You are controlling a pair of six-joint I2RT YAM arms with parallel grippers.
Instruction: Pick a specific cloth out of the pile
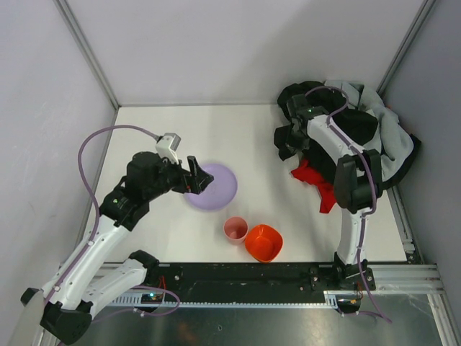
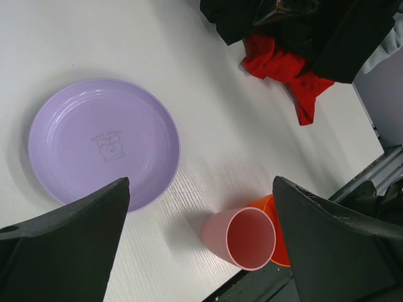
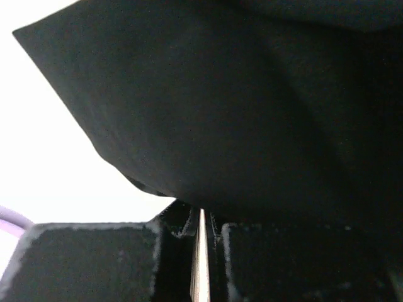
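The red cloth lies on the white table at the near left foot of the pile, partly tucked under black fabric. My right gripper is down at the pile's left edge, above and left of the red cloth, with its jaws shut on a fold of the black garment, which fills the right wrist view. My left gripper hovers open and empty over the left edge of the purple plate.
A purple plate sits mid-table. A pink cup and an orange bowl stand side by side near the front rail. Walls enclose the table on the left, back and right.
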